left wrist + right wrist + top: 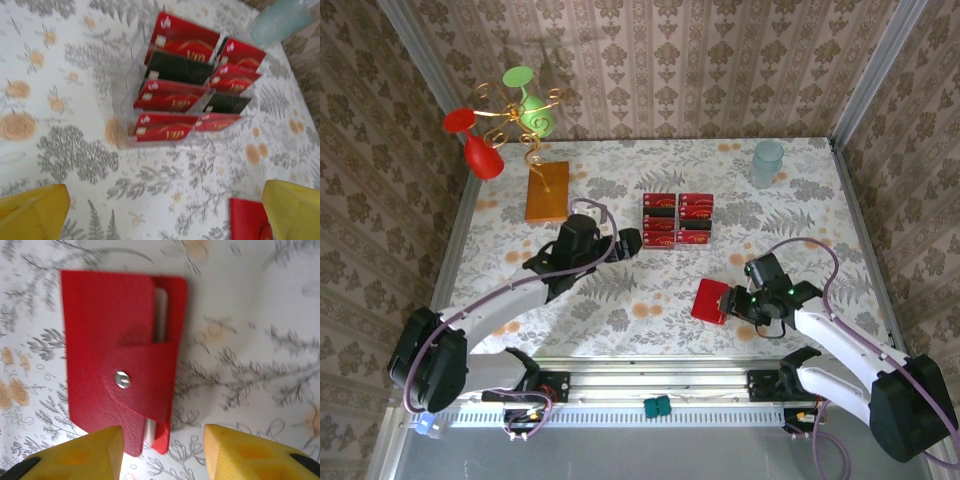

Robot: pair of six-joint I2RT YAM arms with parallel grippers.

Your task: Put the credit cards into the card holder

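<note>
Near the tabletop's front edge, the right gripper (pixel 162 452) is hovering, yellow fingers spread, at a flat bright-red snap-buttoned card holder (pixel 120 355). Farther in, the left gripper (pixel 165 210) is gaping wide before red credit cards (pixel 172 97) standing in a clear plastic rack (pixel 131 75) at centre.
</note>
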